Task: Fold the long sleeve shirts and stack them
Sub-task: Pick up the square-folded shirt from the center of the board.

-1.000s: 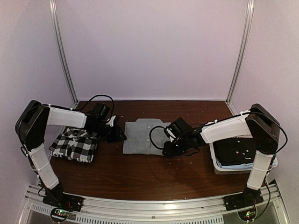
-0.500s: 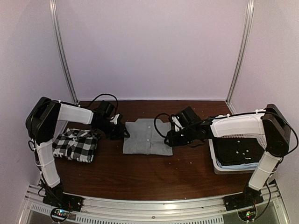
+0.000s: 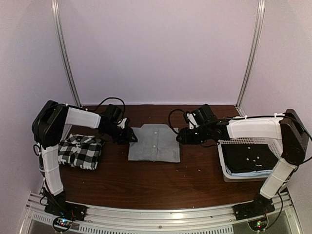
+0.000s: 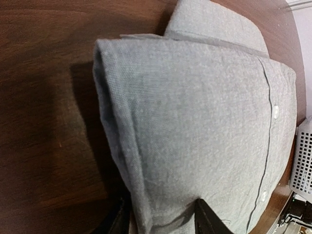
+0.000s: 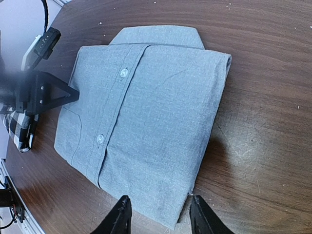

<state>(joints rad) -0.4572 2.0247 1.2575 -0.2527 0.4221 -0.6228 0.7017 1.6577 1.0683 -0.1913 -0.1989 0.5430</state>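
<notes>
The folded grey shirt lies between the left tool and right tool, each with fingers apart at a side edge; soft, light and floppy, it likely needs both thick folded edges pinched together.

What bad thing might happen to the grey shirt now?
The left gripper straddles the grey shirt's folded edge; moving off, it might snag the cloth and open the fold. The right gripper hovers at one corner only; a lift from there might let the shirt sag apart before reaching the checked shirt.
</notes>
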